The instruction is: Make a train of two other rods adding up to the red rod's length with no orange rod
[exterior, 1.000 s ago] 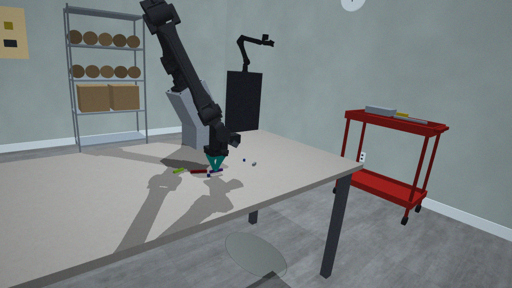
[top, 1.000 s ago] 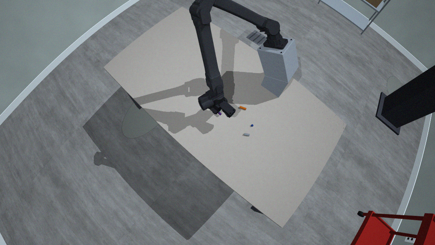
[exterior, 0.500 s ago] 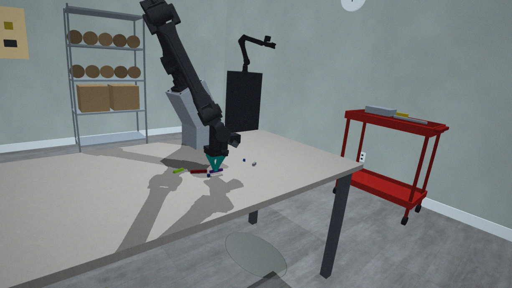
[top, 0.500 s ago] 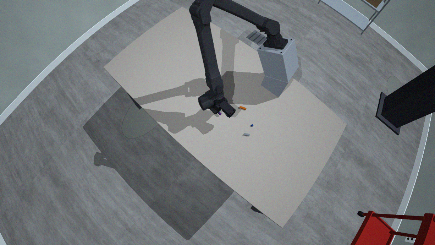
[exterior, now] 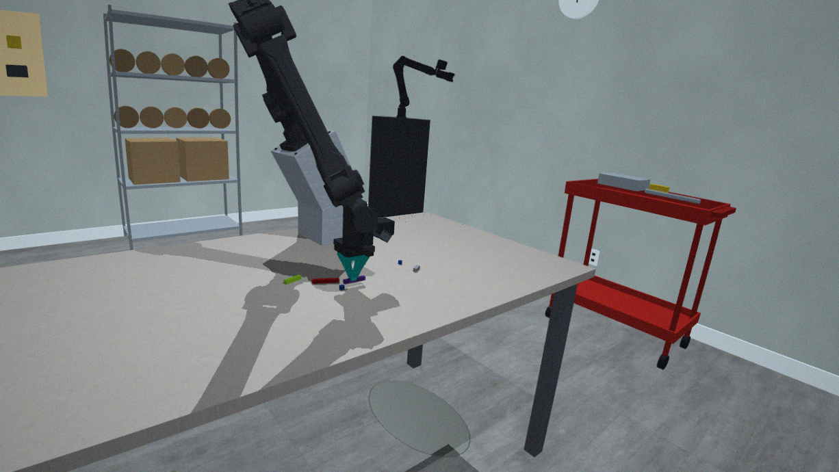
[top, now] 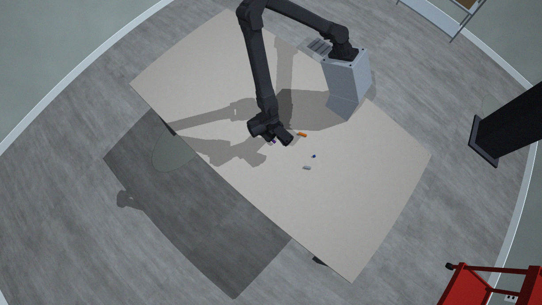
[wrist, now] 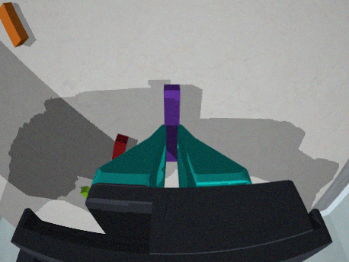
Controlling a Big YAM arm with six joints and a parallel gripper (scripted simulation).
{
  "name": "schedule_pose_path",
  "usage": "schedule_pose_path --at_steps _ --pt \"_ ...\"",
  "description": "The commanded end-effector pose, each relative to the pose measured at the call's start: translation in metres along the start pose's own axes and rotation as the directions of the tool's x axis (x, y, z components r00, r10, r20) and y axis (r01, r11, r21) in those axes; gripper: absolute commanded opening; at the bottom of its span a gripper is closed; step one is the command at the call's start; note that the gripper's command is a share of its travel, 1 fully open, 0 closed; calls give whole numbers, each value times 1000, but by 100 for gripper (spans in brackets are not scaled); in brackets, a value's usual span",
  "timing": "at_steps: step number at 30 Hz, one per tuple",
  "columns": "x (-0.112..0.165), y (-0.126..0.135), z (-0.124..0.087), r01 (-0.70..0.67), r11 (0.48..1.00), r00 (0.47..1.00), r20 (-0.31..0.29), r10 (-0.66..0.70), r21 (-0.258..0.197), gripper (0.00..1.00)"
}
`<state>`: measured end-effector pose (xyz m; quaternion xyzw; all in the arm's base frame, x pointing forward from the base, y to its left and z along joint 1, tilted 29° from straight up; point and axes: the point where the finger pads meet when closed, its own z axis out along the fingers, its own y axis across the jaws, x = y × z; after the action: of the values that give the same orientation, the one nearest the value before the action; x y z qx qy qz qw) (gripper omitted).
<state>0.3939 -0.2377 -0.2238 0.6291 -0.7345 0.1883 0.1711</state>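
Note:
My gripper (wrist: 171,132) is shut on the purple rod (wrist: 171,119), which lies lengthwise between the teal fingers at the table top; the rod also shows in the exterior view (exterior: 354,280) and peeks out under the wrist in the top view (top: 273,140). The red rod (exterior: 325,280) lies flat just left of it, and its end shows in the wrist view (wrist: 120,145). A blue rod (exterior: 341,287) sits just in front of the purple rod's near end. A second blue rod (exterior: 399,262) lies further right. The lime rod (exterior: 292,279) lies left of the red rod.
An orange rod (top: 302,134) lies right of the gripper, toward the arm's base (top: 347,81). A grey rod (top: 307,167) lies near the second blue rod (top: 313,156). A red cart (exterior: 640,258) stands off the table's right end.

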Motion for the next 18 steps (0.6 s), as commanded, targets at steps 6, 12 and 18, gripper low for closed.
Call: schedule_pose_path --at_steps 6,12,18 --pt "-9 0 5 21 1000 1000 7 -21 1 5" --pt "-13 -3 4 33 999 999 7 -33 5 5" --pt "-10 -1 6 27 1000 1000 7 -27 -2 5"
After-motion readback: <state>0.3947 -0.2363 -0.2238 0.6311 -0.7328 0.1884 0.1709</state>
